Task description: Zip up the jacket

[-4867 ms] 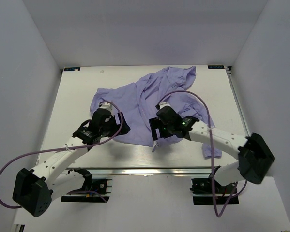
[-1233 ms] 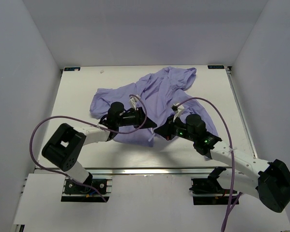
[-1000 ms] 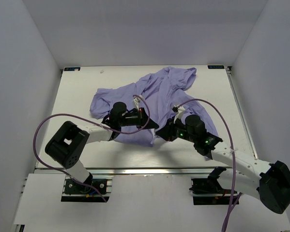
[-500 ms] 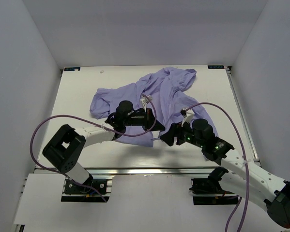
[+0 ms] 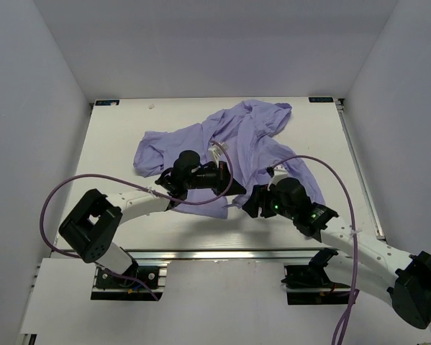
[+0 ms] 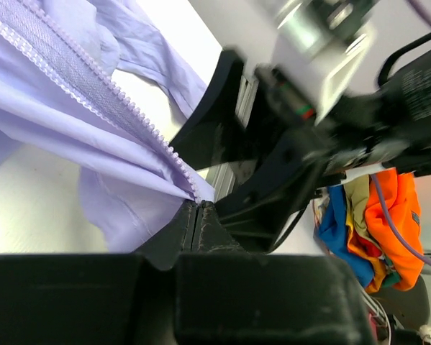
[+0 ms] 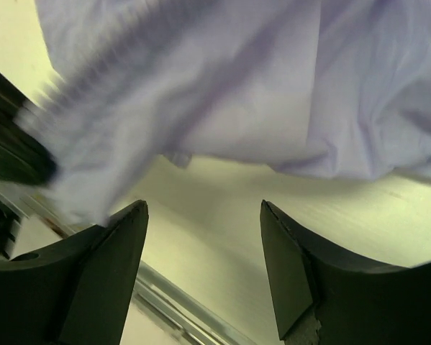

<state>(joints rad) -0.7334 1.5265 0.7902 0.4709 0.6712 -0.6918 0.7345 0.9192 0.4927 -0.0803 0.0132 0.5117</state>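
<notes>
The lavender jacket (image 5: pixel 229 140) lies rumpled across the middle of the white table (image 5: pixel 114 144). My left gripper (image 5: pixel 233 192) reaches to its near hem and is shut on the jacket's bottom corner, right at the end of a zipper row (image 6: pixel 78 75); the left gripper (image 6: pixel 198 203) pinches that fabric between closed fingers. My right gripper (image 5: pixel 250 204) faces it from the right, close by. In the right wrist view the right gripper (image 7: pixel 204 215) stands open with only bare table between its fingers (image 7: pixel 273 237), and the blurred jacket (image 7: pixel 273 86) hangs just beyond them.
The table's metal front rail (image 5: pixel 215 253) runs on the near side of both grippers. Purple cables (image 5: pixel 64 194) loop off each arm. White walls enclose the table on three sides. Colourful cloths (image 6: pixel 377 215) show off the table in the left wrist view.
My left gripper has moved to the right and shut on the jacket's hem corner. The right gripper has moved only a little and is still close to the fabric.
</notes>
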